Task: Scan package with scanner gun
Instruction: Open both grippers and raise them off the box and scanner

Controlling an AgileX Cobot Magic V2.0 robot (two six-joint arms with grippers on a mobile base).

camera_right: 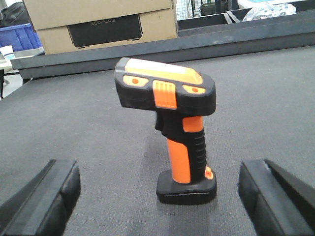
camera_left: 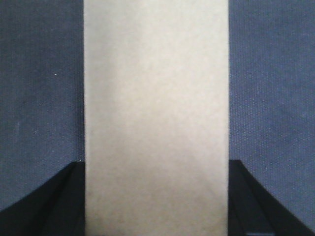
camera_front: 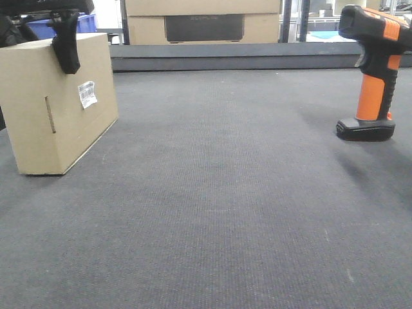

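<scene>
The package (camera_front: 58, 116), a plain brown box, stands on a narrow side at the far left of the grey carpet. Its white barcode label (camera_front: 87, 94) faces the middle. My left gripper (camera_left: 156, 196) is shut on the package's top, and one black finger (camera_front: 67, 51) hangs over the labelled face. In the left wrist view the package (camera_left: 156, 98) fills the gap between both fingers. The scanner gun (camera_front: 374, 77) stands upright on its black base at the far right. In the right wrist view the scanner gun (camera_right: 172, 113) stands just ahead of my right gripper (camera_right: 158, 169), which is open wide and apart from it.
Larger cardboard boxes with a dark panel (camera_front: 203, 22) stand behind a raised dark ledge (camera_front: 232, 56) at the back of the table. A blue bin (camera_right: 17, 37) sits at the back left. Grey carpet (camera_front: 212, 193) lies between package and scanner gun.
</scene>
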